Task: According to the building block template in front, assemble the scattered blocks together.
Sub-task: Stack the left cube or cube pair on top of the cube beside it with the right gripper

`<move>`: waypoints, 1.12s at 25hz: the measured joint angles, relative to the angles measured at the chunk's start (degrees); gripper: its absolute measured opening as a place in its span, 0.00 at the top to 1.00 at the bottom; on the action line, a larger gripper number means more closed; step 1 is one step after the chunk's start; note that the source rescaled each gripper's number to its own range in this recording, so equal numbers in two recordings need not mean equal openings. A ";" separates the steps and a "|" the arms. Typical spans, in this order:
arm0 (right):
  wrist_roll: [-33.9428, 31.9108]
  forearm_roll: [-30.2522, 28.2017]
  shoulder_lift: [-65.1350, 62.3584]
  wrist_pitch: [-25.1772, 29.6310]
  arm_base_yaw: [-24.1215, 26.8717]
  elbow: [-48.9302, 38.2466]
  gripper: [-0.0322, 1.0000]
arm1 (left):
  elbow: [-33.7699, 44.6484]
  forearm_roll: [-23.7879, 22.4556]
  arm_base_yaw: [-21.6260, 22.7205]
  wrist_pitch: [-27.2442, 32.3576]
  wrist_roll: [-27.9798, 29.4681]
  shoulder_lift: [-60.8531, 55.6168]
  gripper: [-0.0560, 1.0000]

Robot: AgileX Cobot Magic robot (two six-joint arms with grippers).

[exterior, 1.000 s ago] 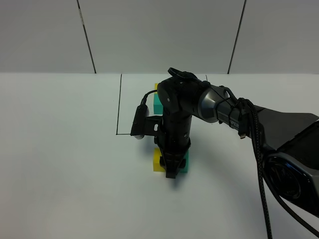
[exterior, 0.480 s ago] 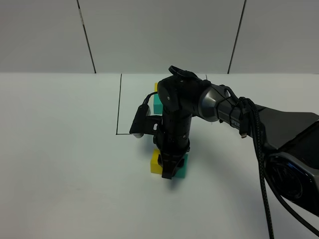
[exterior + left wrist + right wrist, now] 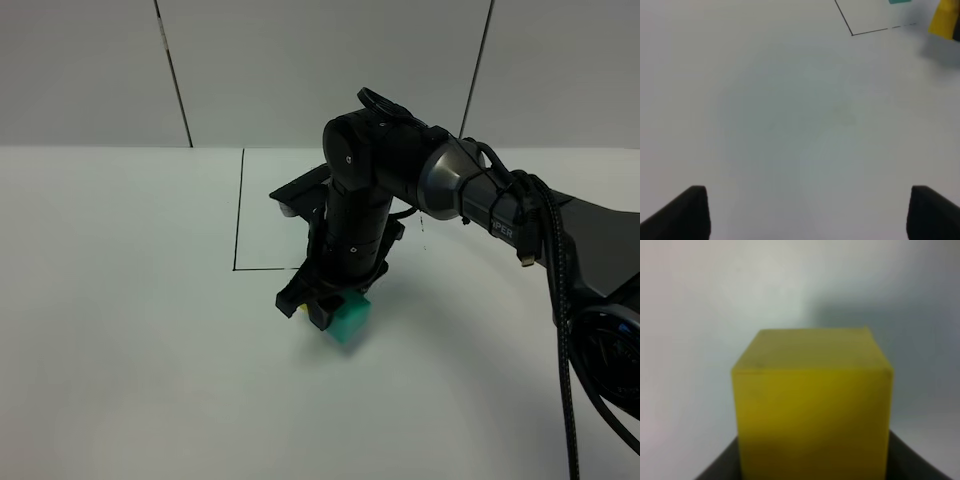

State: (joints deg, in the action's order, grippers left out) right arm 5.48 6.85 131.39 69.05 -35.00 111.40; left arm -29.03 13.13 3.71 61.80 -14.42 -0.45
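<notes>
My right gripper (image 3: 313, 303) reaches across the middle and points down just in front of the black outline (image 3: 240, 215). It is shut on the yellow cube (image 3: 812, 405), which fills the right wrist view and shows as a sliver in the high view (image 3: 298, 308). The teal cube (image 3: 351, 321) sits tilted against the gripper's right side. The arm hides the template in the high view. The left wrist view shows only a teal edge of the template (image 3: 900, 1) inside the outline corner (image 3: 852, 34), and the yellow cube (image 3: 942, 20). My left gripper (image 3: 802, 210) is open and empty over bare table.
The white table (image 3: 120, 330) stretches left of and in front of the cubes. A grey panelled wall (image 3: 320, 70) stands behind. The right arm's body and cables (image 3: 540, 250) fill the right side.
My right wrist has turned less than a quarter turn over the two cubes. The yellow cube is now almost hidden under the gripper, and the teal cube has shifted and tilted to the gripper's right.
</notes>
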 joint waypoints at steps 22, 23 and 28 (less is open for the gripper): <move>-33.89 -5.17 0.26 -4.21 0.00 0.00 0.96 | 0.00 0.00 0.00 0.00 0.00 0.00 0.09; -34.08 -5.17 0.62 -4.29 0.00 0.00 0.96 | 0.00 0.00 0.00 0.00 0.00 0.00 0.09; -34.44 -5.23 2.40 -5.05 0.00 0.00 0.96 | 0.00 0.00 0.00 0.00 0.00 0.00 0.09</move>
State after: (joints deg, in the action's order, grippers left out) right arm -28.96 1.63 133.79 64.01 -35.00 111.40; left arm -29.03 13.13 3.71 61.80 -14.42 -0.45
